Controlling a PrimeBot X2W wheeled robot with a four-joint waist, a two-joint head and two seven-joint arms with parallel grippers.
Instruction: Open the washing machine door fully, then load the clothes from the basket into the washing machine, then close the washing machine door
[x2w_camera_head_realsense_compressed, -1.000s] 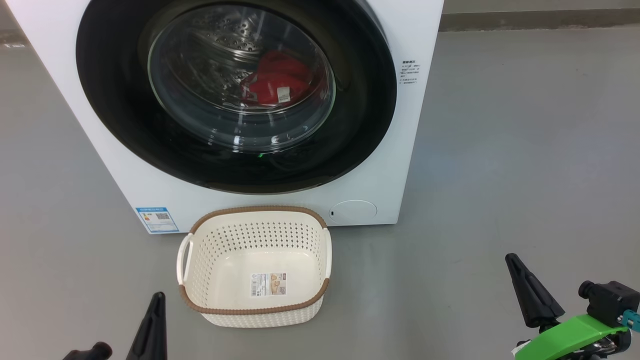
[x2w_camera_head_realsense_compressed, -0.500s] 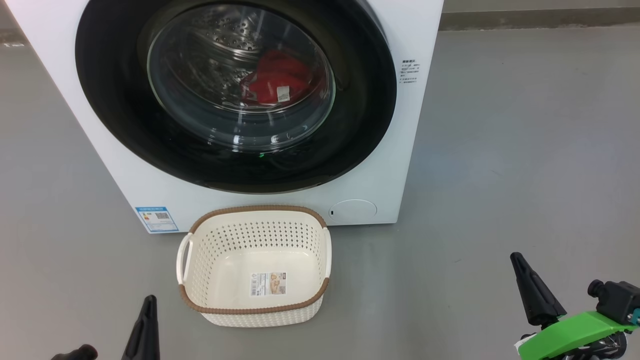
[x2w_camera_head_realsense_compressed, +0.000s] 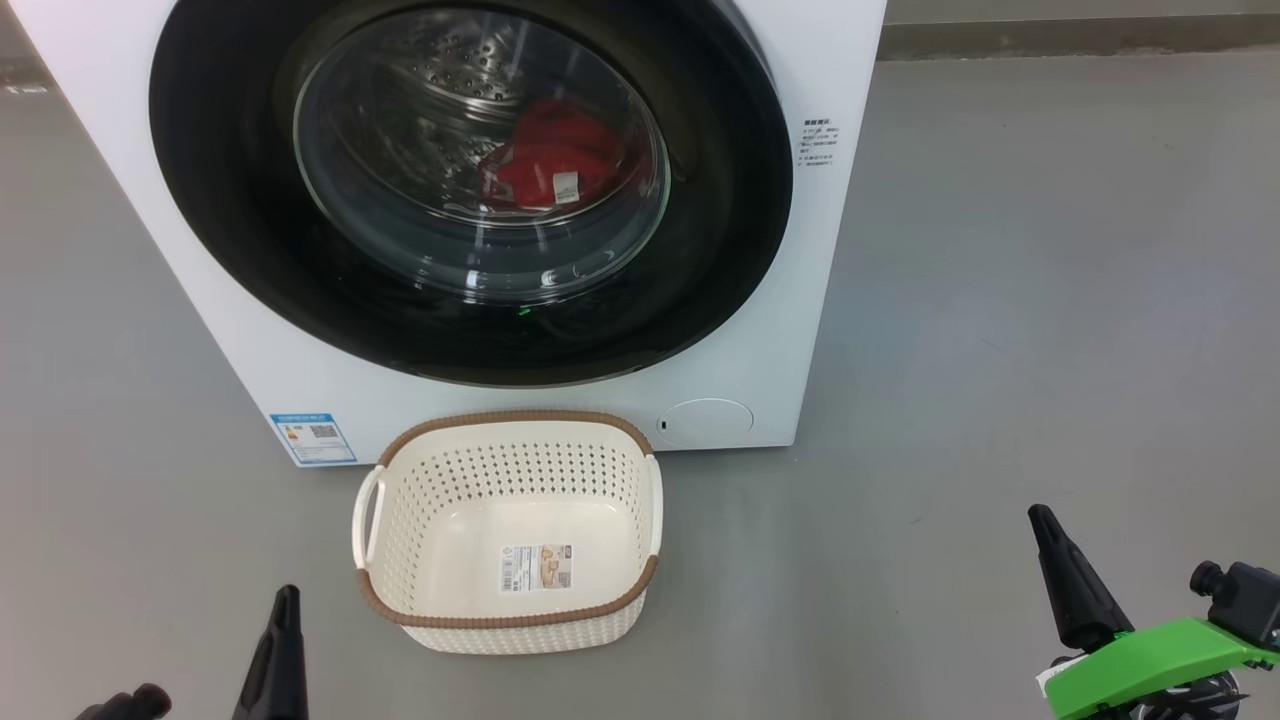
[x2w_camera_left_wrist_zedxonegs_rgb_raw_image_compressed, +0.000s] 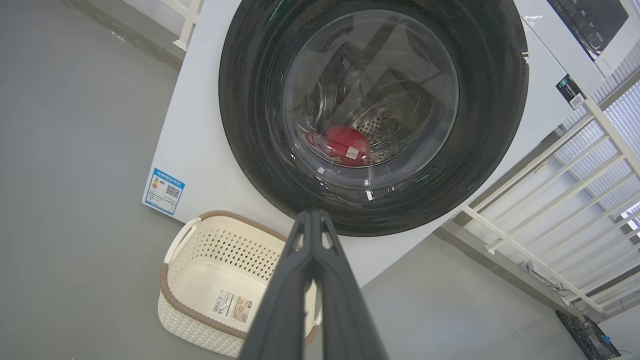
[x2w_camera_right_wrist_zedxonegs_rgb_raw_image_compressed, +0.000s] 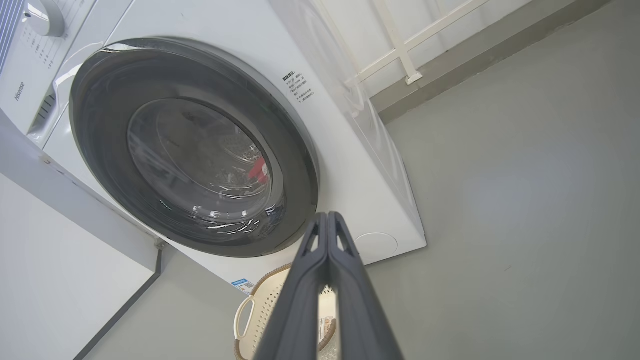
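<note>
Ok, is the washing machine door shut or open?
Shut: the washing machine door sits flush against the washing machine, and the clothes show behind its glass.

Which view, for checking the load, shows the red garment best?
Head view: the red garment is large and sharp behind the door, label visible. Left wrist view shows it smaller; right wrist view, just a red sliver.

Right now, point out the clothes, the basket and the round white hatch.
clothes (x2w_camera_head_realsense_compressed: 545, 165): head view, middle of the red fabric.
basket (x2w_camera_head_realsense_compressed: 515, 470): head view, perforated far wall.
round white hatch (x2w_camera_head_realsense_compressed: 706, 420): head view, its centre.
</note>
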